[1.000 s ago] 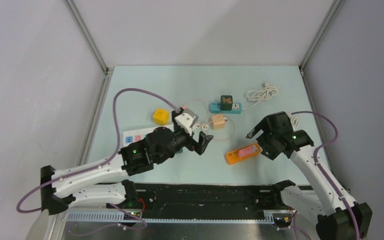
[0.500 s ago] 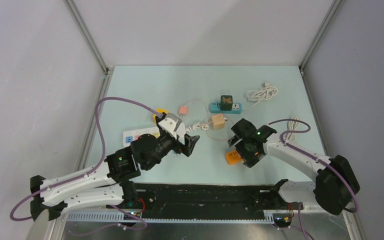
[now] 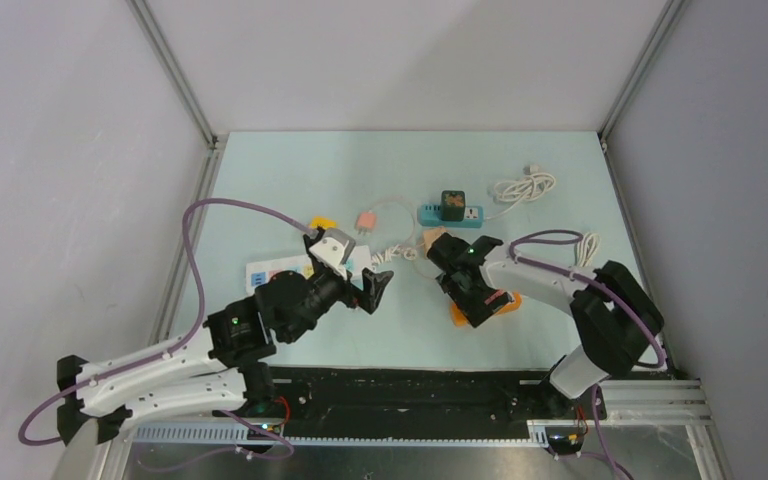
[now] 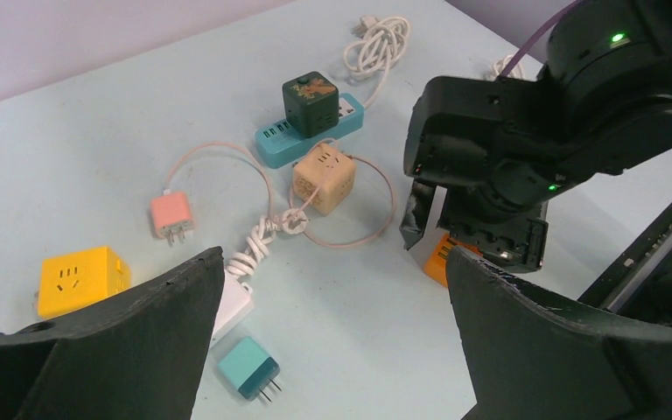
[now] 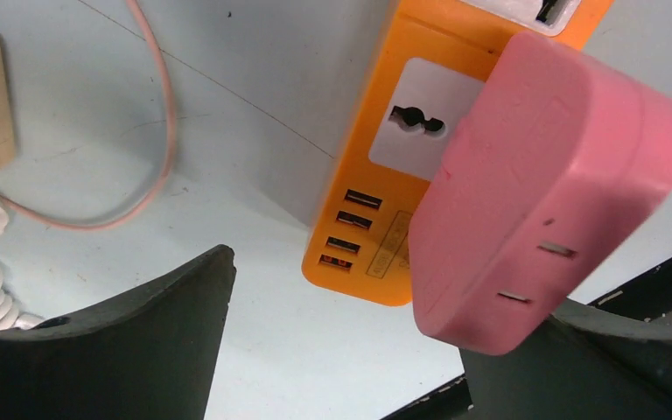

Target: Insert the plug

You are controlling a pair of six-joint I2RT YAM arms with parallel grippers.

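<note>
In the right wrist view a pink plug (image 5: 542,184) sits on top of an orange power strip (image 5: 385,219), over its sockets. My right gripper (image 5: 350,306) is open just above the strip; its right finger lies close under the pink plug, and its left finger is far off to the left. From above, the right gripper (image 3: 475,292) covers most of the orange strip (image 3: 508,306). My left gripper (image 4: 334,262) hangs open over the table with nothing between its fingers, a loose teal plug (image 4: 245,367) lying below it.
A beige cube socket (image 4: 324,178) with a thin pink cord, a small pink plug (image 4: 172,214), a yellow cube socket (image 4: 83,278), a white strip (image 4: 232,302), a teal strip (image 4: 315,140) carrying a dark green cube (image 4: 309,101), and a coiled white cable (image 4: 381,39) lie around.
My right arm has swung left and come down over the orange strip with the pink plug. My left arm has drawn back to the left, still open.
</note>
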